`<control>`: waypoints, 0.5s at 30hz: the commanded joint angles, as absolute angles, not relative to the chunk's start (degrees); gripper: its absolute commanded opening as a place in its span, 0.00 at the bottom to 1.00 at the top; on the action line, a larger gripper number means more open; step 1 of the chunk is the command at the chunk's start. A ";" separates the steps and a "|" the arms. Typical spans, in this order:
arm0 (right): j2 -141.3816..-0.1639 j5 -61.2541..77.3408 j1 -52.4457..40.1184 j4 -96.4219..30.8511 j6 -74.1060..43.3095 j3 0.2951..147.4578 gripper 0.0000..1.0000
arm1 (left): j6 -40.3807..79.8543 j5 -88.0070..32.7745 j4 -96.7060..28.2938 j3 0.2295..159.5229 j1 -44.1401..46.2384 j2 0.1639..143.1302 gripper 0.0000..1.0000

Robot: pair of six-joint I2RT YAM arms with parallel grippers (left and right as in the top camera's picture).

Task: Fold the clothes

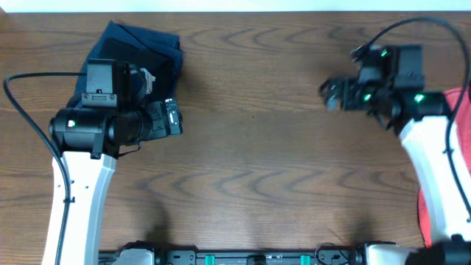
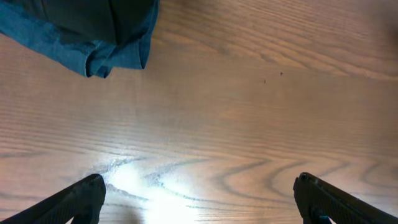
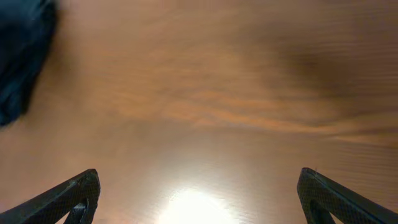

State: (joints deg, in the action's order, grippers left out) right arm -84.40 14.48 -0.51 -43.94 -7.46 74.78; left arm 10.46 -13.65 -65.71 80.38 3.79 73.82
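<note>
Overhead view: the wooden bench (image 1: 257, 147) was pictured with no garment laid out across its middle. The left arm (image 1: 77, 177) was seen reaching in from the near-left edge and the right arm (image 1: 434, 147) from the near-right, both held above the wood.

A folded navy garment (image 1: 136, 44) was shown at the far left of the bench, partly covered from above by the left arm's wrist. In the left wrist view its hemmed corner was seen just beyond the fingers, apart from them. A red garment (image 1: 462, 99) was glimpsed at the right edge, mostly hidden behind the right arm, its shape not to be made out. A black garment was seen folded on top of the navy one.

The left claw (image 1: 173, 118) was seen spread wide with nothing between its fingers, just beside the navy garment and pointed toward the bench's middle. The right claw (image 1: 331, 94) was likewise shown spread wide and empty, over bare wood and well apart from all the garments.

The step in hand was judged to be the gap between items, with two pieces lying folded and set aside. The next move was judged to call for a fresh garment, probably the red one, to be drawn to the middle and flattened before any fold.
</note>
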 commanded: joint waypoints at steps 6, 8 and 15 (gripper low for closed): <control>-94.63 2.13 19.18 -41.21 -17.98 87.09 0.86 | 9.65 -14.46 -66.85 81.62 3.60 73.60 0.98; -98.00 1.76 23.62 -39.22 -18.81 88.64 0.85 | 9.65 -14.48 -66.85 81.62 3.60 73.60 0.98; -109.23 0.21 33.93 -35.44 -20.49 91.61 0.80 | 9.67 -14.48 -66.85 81.62 3.60 73.63 0.98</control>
State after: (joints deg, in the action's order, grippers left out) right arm -106.15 2.00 31.59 -36.03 -17.89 90.26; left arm 10.46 -13.82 -66.67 80.42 3.79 73.82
